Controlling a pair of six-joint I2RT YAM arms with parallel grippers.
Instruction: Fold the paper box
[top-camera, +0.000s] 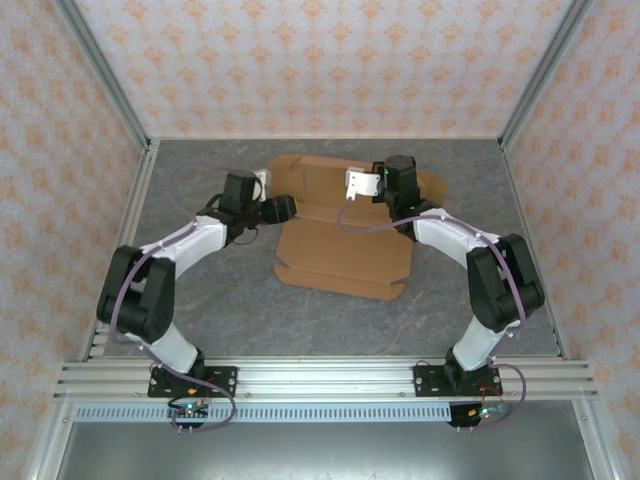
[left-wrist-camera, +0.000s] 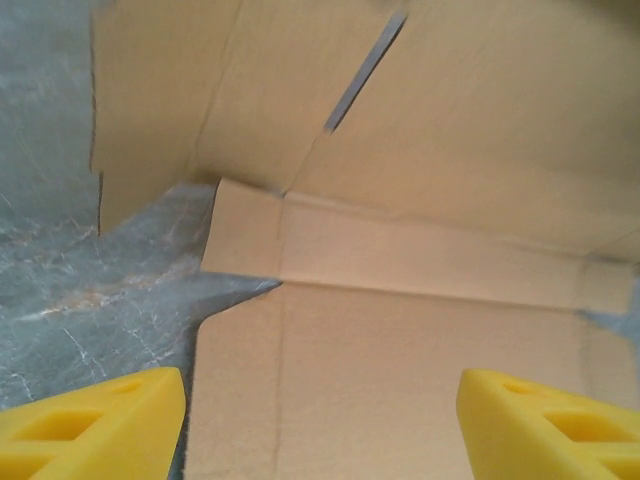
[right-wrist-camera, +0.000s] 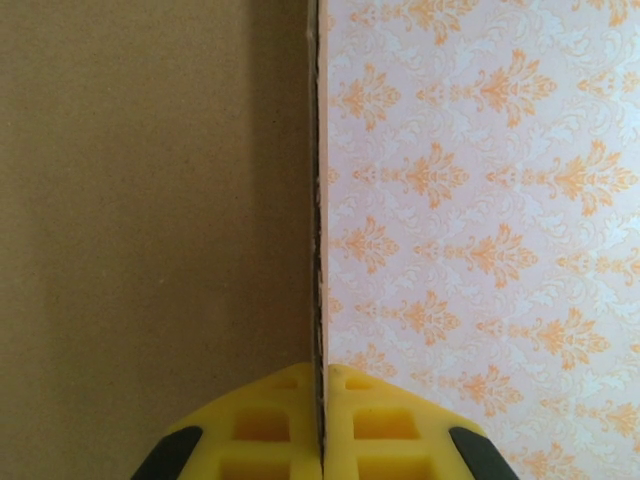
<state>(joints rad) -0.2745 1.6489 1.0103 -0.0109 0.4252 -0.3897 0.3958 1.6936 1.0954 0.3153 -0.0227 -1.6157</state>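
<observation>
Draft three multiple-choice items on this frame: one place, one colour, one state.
1. Where is the paper box?
A) on the grey table, between the two wrists
B) on the near rail
C) leaning on the left wall

2. What colour are the fingers?
A) black
B) yellow
C) blue

3. How do the right jaws stand?
A) wide open
B) shut on nothing
C) shut on an edge of the paper box

Key:
1 A, the top view shows it mid-table between the wrists.
2 B, both wrist views show yellow.
3 C, the right wrist view shows the cardboard edge pinched between them.
</observation>
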